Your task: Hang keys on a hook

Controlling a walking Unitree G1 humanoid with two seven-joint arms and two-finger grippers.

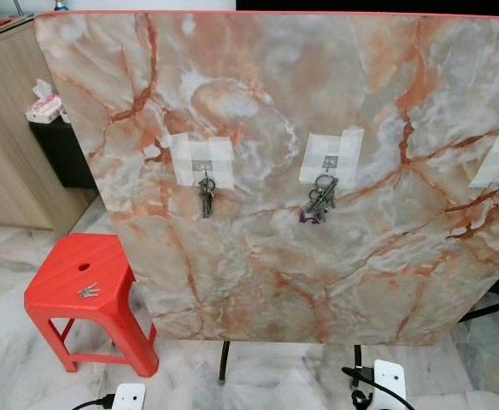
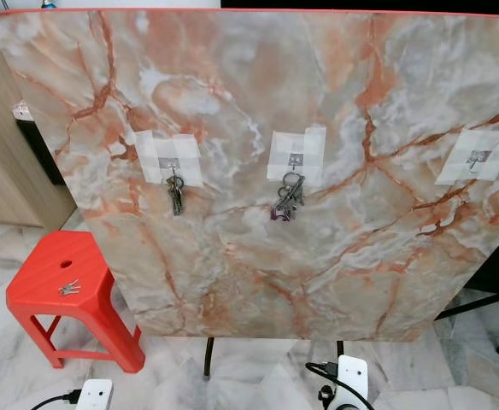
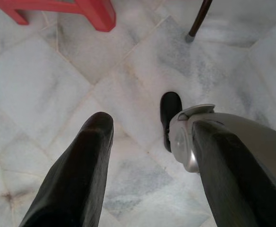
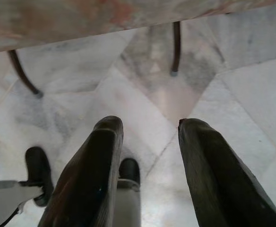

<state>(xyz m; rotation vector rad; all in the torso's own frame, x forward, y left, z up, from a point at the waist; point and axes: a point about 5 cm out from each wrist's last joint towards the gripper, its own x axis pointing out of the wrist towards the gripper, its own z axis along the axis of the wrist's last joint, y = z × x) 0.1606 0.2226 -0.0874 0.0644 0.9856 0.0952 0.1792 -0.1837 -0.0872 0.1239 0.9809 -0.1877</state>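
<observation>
Small silver keys (image 1: 88,291) on stool (image 1: 61,282)

Bare third hook (image 2: 477,158) hangs unobstructed on the upright marble board (image 2: 258,256).

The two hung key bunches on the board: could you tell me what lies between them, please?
In the left eye view, only bare marble-patterned board lies between the left bunch and the middle bunch; no hook or key there.
</observation>
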